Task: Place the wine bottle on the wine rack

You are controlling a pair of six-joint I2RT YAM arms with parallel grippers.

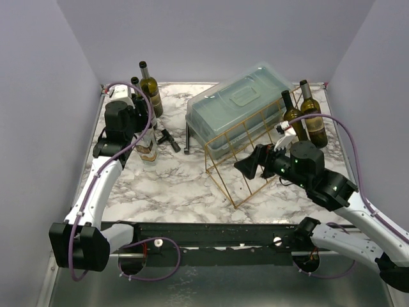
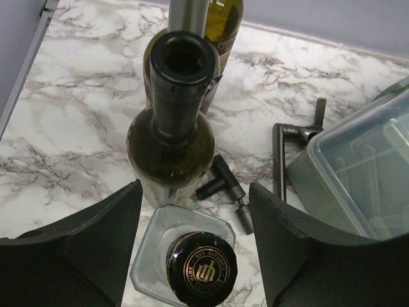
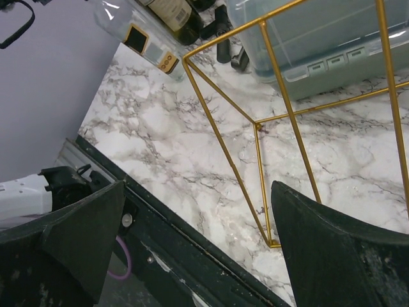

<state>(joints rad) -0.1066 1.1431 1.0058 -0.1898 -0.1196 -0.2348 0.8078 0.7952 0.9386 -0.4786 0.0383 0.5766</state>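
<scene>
with the left gripper [image 2: 195, 214] standing apart around the black-capped clear bottle [image 2: 201, 272], we centre on its neck before squeezing; the right gripper [image 3: 198, 195] gapes empty.

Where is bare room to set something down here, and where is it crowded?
Bare marble front left, between left arm, rack and near rail. Crowded: bottles back left; box, rack and two bottles back right.

the wine bottle [image 2: 201, 272], clear glass with squared shoulders and a black cap bearing a gold emblem, stands upright at the left of the marble surface [image 1: 179, 182]. the wine rack [image 3: 220, 137], a thin gold wire wedge, stands mid-right.
</scene>
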